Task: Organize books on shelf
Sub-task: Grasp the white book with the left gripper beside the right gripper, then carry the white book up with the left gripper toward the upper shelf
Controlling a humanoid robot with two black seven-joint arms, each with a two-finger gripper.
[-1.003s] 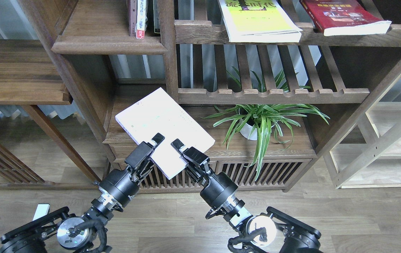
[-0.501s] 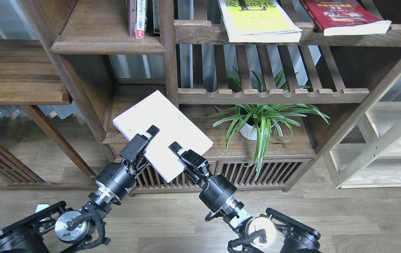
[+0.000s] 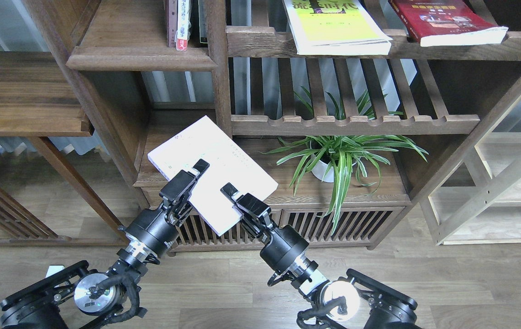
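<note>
Across the frame stands the bookcase (image 3: 223,91), with the solid shelf (image 3: 137,57) at upper left. Top centre, the yellow-green book (image 3: 333,32) and, top right, the red book (image 3: 443,20) lie flat on a slatted shelf. At centre, the white book (image 3: 212,171) is tilted, its far corner by the upright post and its near end overhanging the low cabinet (image 3: 370,192) beside a potted plant (image 3: 338,160). Left gripper (image 3: 191,176) is closing on the book's left edge; right gripper (image 3: 235,196) clamps its near edge. Judged step: left gripper taking its grip on the white book while the right holds it. Next move calls for lifting it clear of the post toward the solid shelf, both grips held.
</note>
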